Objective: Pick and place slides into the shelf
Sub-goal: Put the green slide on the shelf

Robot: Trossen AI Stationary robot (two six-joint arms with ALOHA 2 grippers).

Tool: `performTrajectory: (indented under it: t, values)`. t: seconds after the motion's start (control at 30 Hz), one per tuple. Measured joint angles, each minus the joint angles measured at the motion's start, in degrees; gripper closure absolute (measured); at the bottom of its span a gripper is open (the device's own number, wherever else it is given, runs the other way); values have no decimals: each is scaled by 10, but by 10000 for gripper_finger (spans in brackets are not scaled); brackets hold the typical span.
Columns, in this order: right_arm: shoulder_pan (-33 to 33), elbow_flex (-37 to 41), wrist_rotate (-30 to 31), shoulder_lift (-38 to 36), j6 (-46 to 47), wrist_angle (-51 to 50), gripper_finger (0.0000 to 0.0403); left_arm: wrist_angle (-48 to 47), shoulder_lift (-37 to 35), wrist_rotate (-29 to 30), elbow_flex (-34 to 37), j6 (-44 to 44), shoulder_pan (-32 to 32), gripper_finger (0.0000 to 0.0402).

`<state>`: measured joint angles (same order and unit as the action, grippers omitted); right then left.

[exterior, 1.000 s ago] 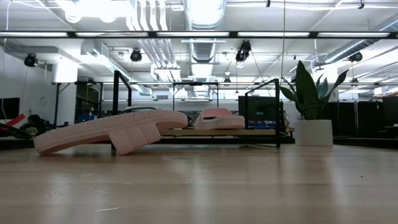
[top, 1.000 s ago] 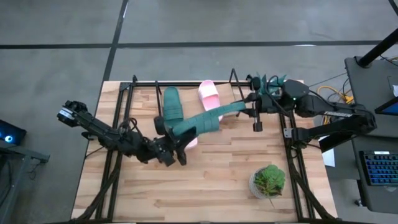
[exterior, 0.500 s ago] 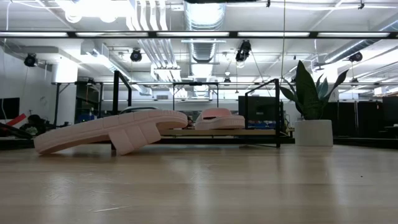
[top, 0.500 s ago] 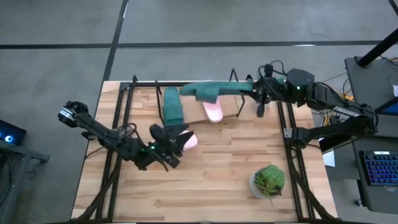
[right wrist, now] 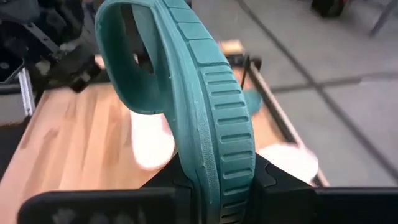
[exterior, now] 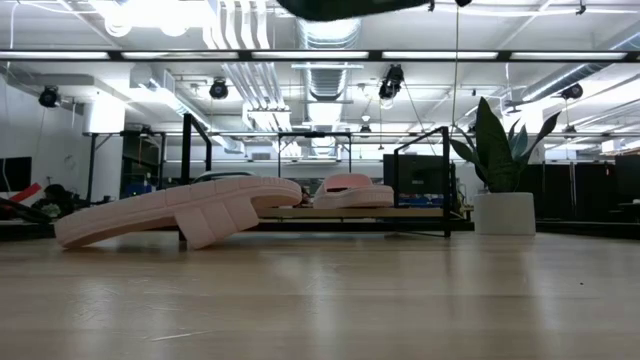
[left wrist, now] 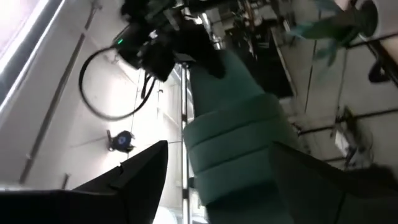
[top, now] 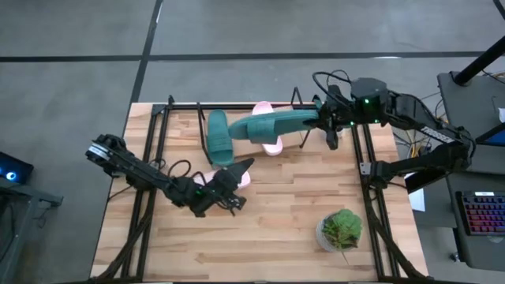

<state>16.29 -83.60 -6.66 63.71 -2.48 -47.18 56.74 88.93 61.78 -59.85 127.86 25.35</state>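
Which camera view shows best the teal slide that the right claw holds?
The right wrist view: the teal slide fills it, pinched by the right claw. The high view shows it whole above the shelf; the left wrist view, from below.

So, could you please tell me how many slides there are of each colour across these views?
teal-green slides: 2
pale pink slides: 2
Total: 4
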Motion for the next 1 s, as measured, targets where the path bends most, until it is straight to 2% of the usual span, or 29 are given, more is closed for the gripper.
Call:
performTrajectory:
  t: [0.23,0.43,0.63,0.8,1.0]
  values:
    - [0,-72,2,21,48,-97,353,1,13,1,2,63,-28,139]
    - [-1,-82,-36,21,75,-98,354,-1,13,-3,6,94,-70,139]
    - [-1,-82,-37,24,87,-127,354,0,13,-24,6,109,-96,139]
    - [-2,-82,-34,24,96,-131,354,3,13,-47,7,137,-99,139]
    - [-1,-82,-34,25,99,-131,354,48,15,-121,12,200,-99,139]
